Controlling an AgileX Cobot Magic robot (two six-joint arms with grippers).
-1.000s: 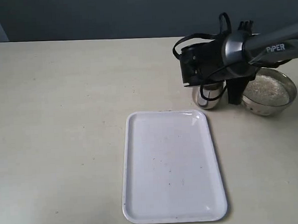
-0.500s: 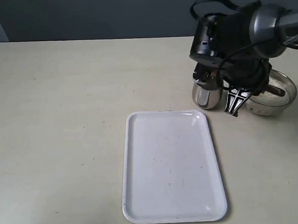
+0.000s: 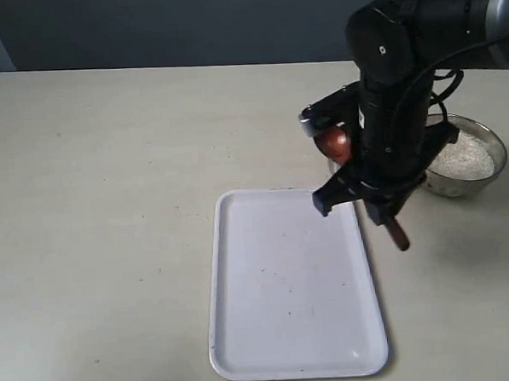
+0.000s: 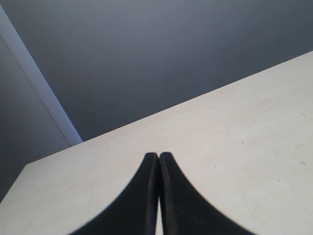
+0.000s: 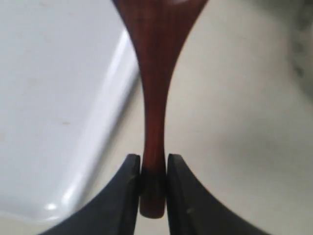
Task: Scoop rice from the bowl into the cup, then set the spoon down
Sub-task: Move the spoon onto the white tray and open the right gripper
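My right gripper (image 3: 379,208) (image 5: 153,164) is shut on the slim handle of the dark reddish-brown wooden spoon (image 3: 334,144) (image 5: 154,93). It holds the spoon in the air over the far right corner of the tray, and the handle's end (image 3: 399,235) pokes out below the fingers. The steel bowl (image 3: 494,146) stands behind the arm at the right, with white rice (image 3: 470,157) in it. The arm hides almost all of the cup. My left gripper (image 4: 158,156) is shut with nothing in it, over bare table.
A white rectangular tray (image 3: 286,308) (image 5: 44,107) lies in the middle of the beige table (image 3: 102,207), its far right corner under the right arm. A dark wall runs behind the table's far edge.
The right arm has swung away from the cup and bowl towards the tray, turning and carrying the spoon with it. The rice in the bowl shows again. The left gripper has not moved.
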